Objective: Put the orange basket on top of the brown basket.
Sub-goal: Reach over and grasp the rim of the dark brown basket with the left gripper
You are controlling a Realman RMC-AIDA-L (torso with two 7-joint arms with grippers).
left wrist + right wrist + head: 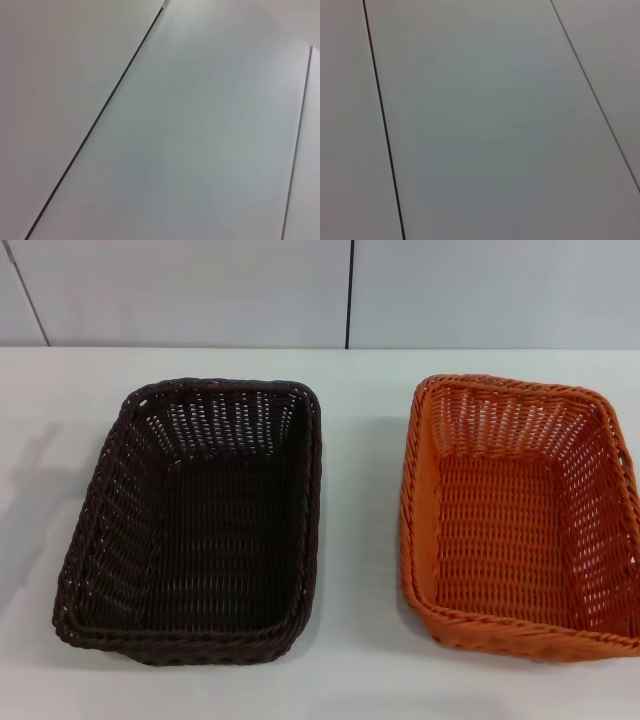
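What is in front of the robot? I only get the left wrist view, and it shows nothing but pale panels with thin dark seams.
Observer: The head view shows a very dark brown rectangular woven basket standing on a white table, on the robot's left.
Operator: Is that the only basket?
Observer: No. A bright orange rectangular woven basket stands on the robot's right, apart from the brown one, with bare table between them.
Operator: Is an arm holding either one?
Observer: No gripper shows in any view. Both baskets sit upright and empty, side by side, not yet stacked.
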